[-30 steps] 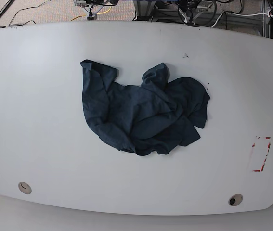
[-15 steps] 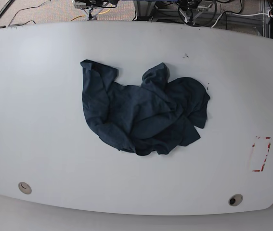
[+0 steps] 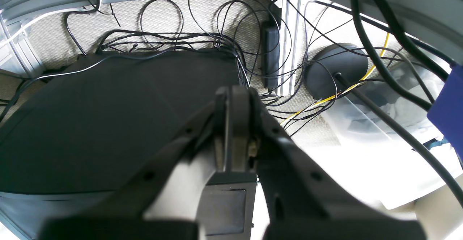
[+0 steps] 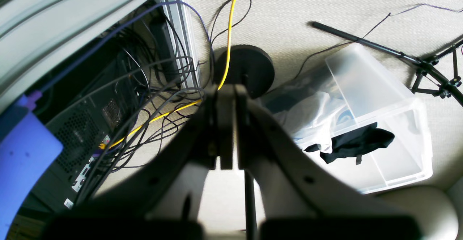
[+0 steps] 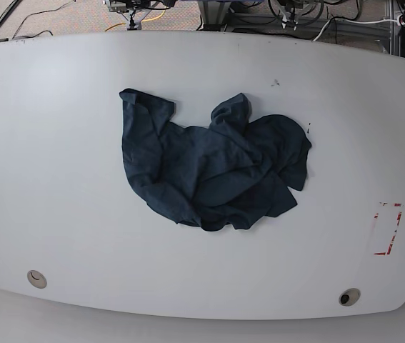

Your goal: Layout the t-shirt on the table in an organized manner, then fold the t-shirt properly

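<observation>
the dark navy-teal cotton t-shirt (image 5: 213,168) lies crumpled mid-way on the smooth white table (image 5: 52,179), untouched. the left gripper (image 3: 231,131) and right gripper (image 4: 226,124) hang off-table over floor cables, jaws closed on nothing, likely parked before starting.

T-shirt (image 5: 213,168) crumpled on worktop (image 5: 59,157), near centre, slightly toward far edge. Dashed rectangle mark (image 5: 387,229) near right edge, well apart from shirt. Two grommet holes along near edge: one (image 5: 36,279) left, one (image 5: 348,296) right.
</observation>
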Robot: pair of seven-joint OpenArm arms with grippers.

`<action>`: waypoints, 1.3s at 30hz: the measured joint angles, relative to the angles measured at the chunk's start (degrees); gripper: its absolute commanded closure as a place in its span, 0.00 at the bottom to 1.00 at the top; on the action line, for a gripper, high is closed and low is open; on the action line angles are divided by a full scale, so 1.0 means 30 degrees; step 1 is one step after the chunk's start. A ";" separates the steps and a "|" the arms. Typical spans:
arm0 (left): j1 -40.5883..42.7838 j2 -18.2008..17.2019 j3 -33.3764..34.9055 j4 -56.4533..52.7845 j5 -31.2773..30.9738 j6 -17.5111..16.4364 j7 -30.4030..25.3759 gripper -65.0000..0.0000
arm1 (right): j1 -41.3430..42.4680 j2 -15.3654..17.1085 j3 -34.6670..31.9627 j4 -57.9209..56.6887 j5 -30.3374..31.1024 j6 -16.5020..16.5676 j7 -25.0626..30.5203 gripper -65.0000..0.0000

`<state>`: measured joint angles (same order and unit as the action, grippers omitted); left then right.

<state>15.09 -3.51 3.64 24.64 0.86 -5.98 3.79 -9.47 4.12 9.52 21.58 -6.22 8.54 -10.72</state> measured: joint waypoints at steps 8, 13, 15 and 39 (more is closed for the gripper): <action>0.0051 0.0000 -0.0073 0.0080 -0.0007 0.0073 0.0000 0.99 | -0.0051 -0.0284 -0.0051 0.0015 -0.0015 0.0015 0.0933 0.99; 0.0051 0.0000 -0.0073 0.0080 -0.0007 0.0073 0.0007 0.99 | -0.0066 -0.0313 -0.0058 0.0015 -0.0007 0.0095 0.1071 0.99; 0.0051 0.0000 -0.0073 0.0080 -0.0007 0.0073 0.0007 0.99 | -0.0102 -0.0277 -0.0051 0.0015 -0.0007 0.0087 0.1071 0.99; 0.0597 0.0000 -0.0087 0.0168 -0.0015 0.0073 -0.2907 0.99 | -0.2674 -0.0430 -0.0051 0.2120 -0.0022 -0.0087 0.3184 0.99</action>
<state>16.88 -3.51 3.38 25.15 0.82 -5.76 -4.93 -17.50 2.83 9.37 27.94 -6.28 8.27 -1.17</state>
